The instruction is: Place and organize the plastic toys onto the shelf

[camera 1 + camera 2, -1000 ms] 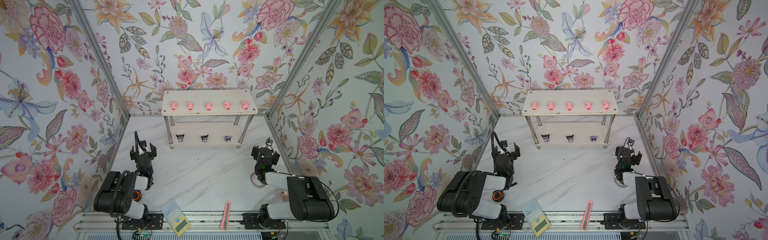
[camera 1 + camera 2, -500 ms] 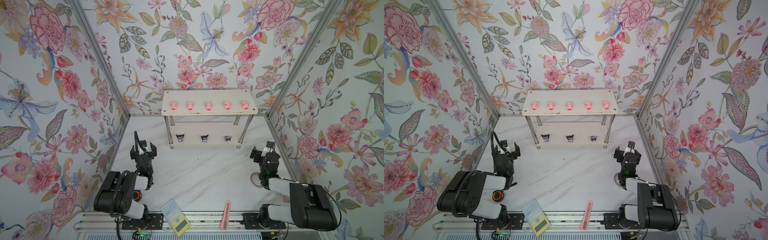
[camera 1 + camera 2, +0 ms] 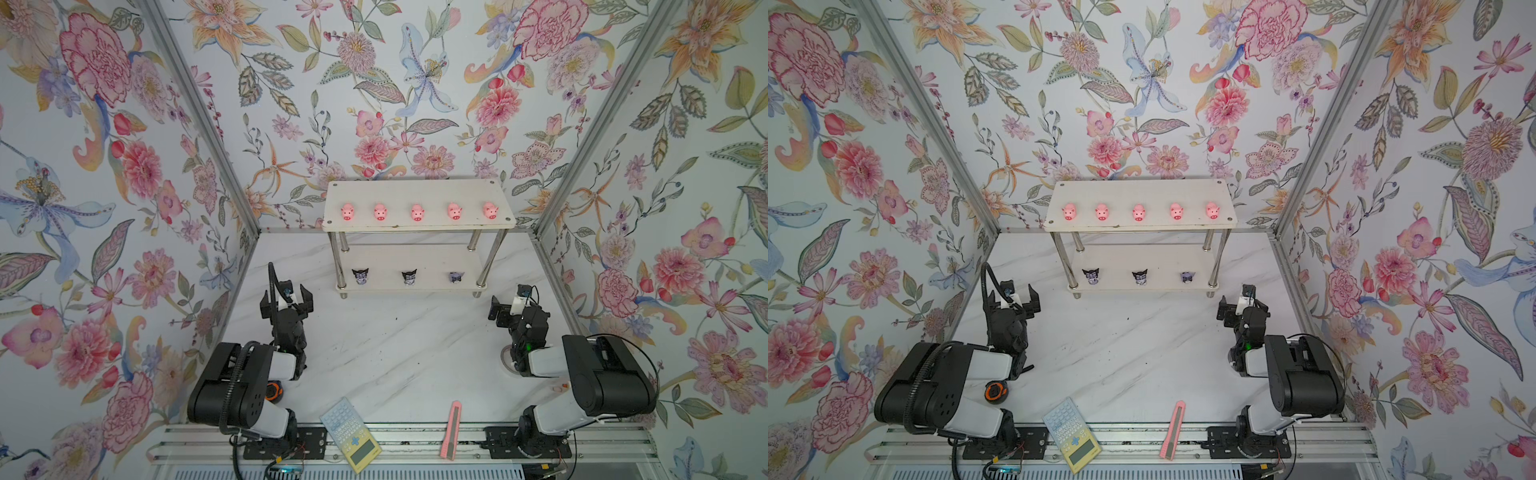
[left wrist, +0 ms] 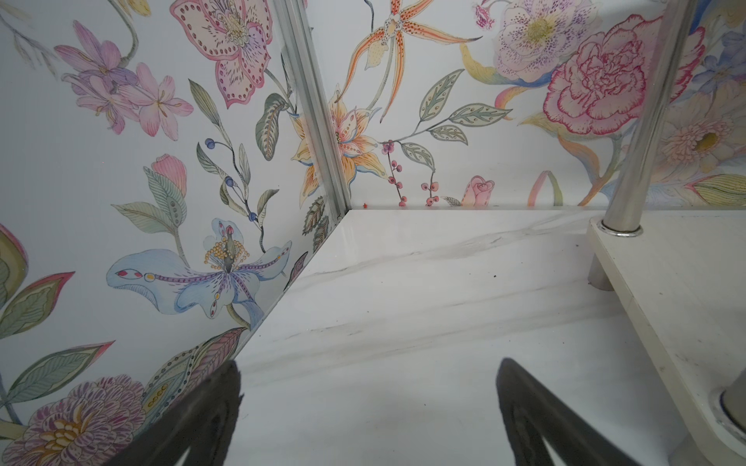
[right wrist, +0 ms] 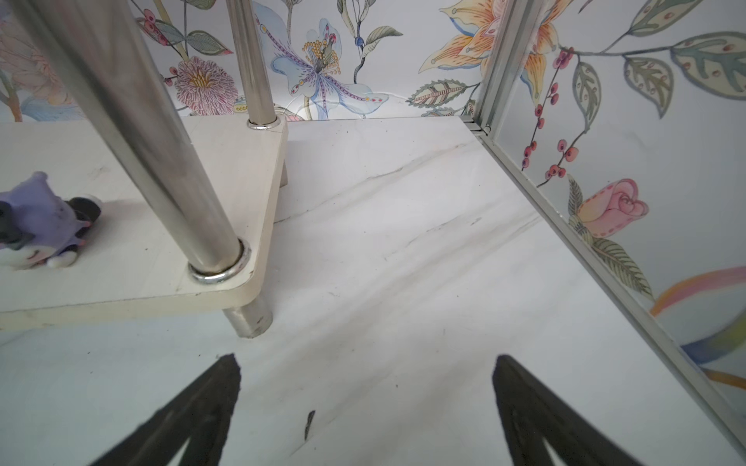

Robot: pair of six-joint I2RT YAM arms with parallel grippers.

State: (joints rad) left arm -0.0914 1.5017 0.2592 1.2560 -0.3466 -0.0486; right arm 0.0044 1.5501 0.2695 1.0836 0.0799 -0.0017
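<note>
Calc (image 3: 350, 435) & pink utility knife (image 3: 451, 430) lie apart, nearest camera.

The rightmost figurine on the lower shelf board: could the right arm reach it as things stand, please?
Probably yes: the right gripper is open and empty nearby, but the chrome front leg partly blocks the rightmost figurine, so approach from the front.

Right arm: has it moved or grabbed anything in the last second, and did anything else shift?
The right arm shuffled its pose slightly, and its open fingers ended a touch further left, empty; nothing was grabbed or let go. The left arm, the five pigs and three dark figurines on the shelf, the calculator and the knife stayed put.
</note>
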